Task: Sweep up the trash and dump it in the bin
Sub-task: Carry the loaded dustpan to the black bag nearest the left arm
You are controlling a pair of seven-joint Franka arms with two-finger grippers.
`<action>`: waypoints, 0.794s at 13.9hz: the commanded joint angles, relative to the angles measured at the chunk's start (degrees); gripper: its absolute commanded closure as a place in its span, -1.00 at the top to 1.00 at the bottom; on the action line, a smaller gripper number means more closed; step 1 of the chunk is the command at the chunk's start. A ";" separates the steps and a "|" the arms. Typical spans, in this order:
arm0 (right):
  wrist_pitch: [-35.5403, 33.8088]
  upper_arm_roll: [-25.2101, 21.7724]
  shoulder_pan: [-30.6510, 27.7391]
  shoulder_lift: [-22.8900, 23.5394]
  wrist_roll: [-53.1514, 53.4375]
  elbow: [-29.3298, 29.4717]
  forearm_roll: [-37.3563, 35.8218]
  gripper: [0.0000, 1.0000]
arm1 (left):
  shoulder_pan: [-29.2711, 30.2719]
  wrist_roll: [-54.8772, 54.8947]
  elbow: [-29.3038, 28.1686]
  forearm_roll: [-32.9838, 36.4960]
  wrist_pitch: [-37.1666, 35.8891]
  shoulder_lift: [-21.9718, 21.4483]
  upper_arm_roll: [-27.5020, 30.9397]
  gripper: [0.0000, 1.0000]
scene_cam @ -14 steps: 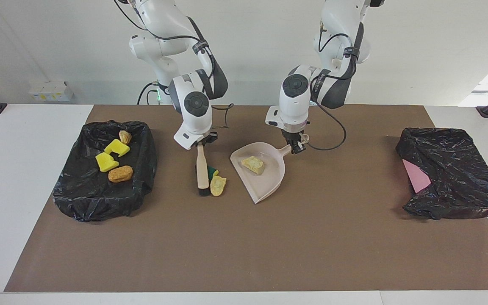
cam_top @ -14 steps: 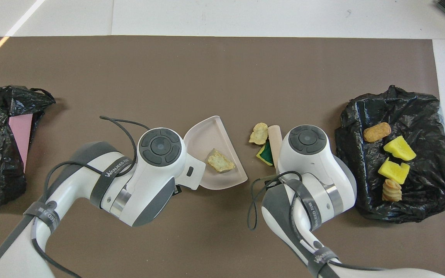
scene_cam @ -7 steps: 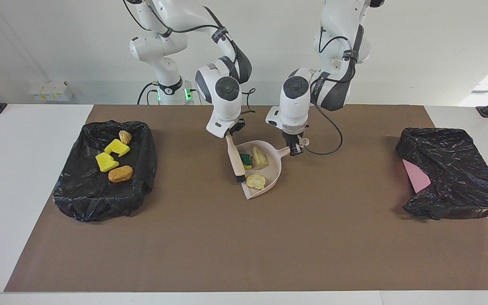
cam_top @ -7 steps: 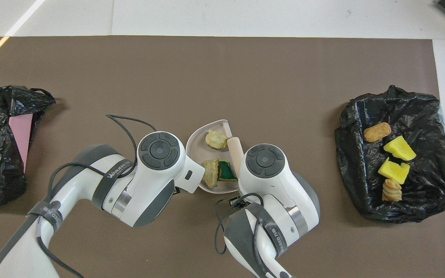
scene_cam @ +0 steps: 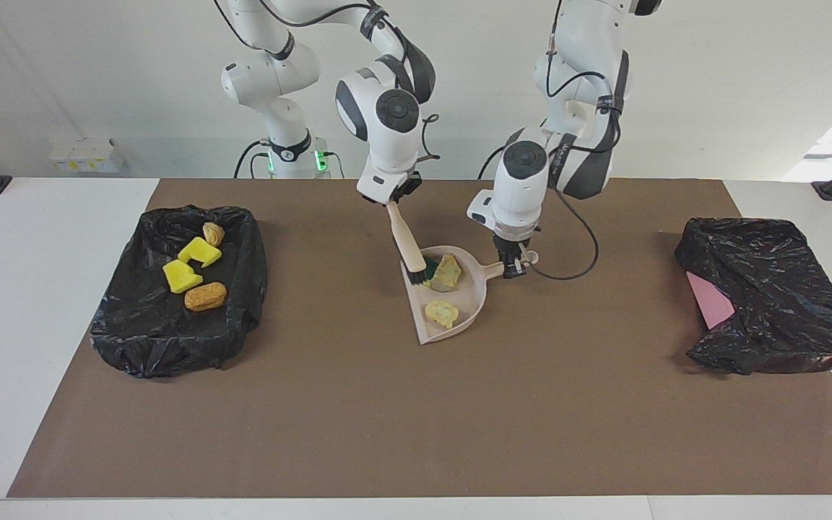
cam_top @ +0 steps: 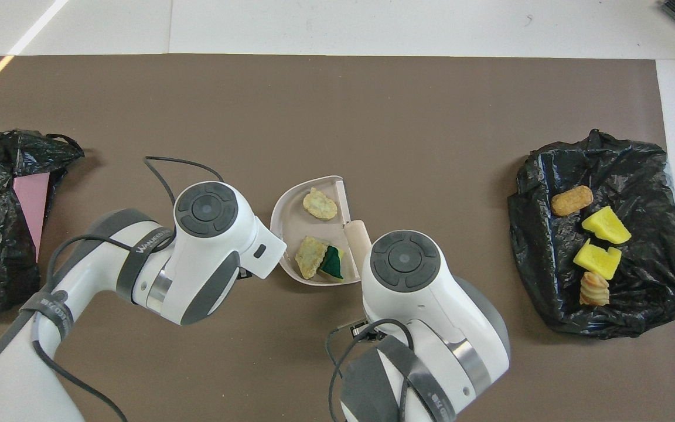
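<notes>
With the right gripper (scene_cam: 391, 205) clamping the brush (scene_cam: 408, 244) and the left gripper (scene_cam: 510, 267) clamping the dustpan (scene_cam: 475, 297) handle, three scraps (scene_cam: 442, 313) lie swept into the pan between them, so only dumping into a bin (scene_cam: 243, 289) is left.

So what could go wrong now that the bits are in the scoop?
1. The dustpan holds three loose scraps. One yellow scrap lies near its open lip and might slide off if the left gripper, shut on the handle, tips it.
2. The brush in the right gripper has its bristles clear of the green sponge piece; touching it again could flick it out.
3. The bin at the right arm's end is a long carry.
</notes>
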 commanded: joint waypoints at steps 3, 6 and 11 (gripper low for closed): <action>0.17 0.57 3.07 -5.91 8.77 -6.39 3.23 -1.00 | 6.54 6.53 5.32 -2.66 -3.53 0.47 -0.25 -1.00; 4.83 0.65 8.59 -8.56 19.13 -10.79 5.88 -1.00 | 10.93 11.62 10.34 -4.67 -8.63 0.74 -0.17 -1.00; 17.92 0.83 20.12 -4.01 32.87 -14.23 6.05 -1.00 | 15.51 17.33 15.19 -4.68 -16.19 -2.86 0.62 -1.00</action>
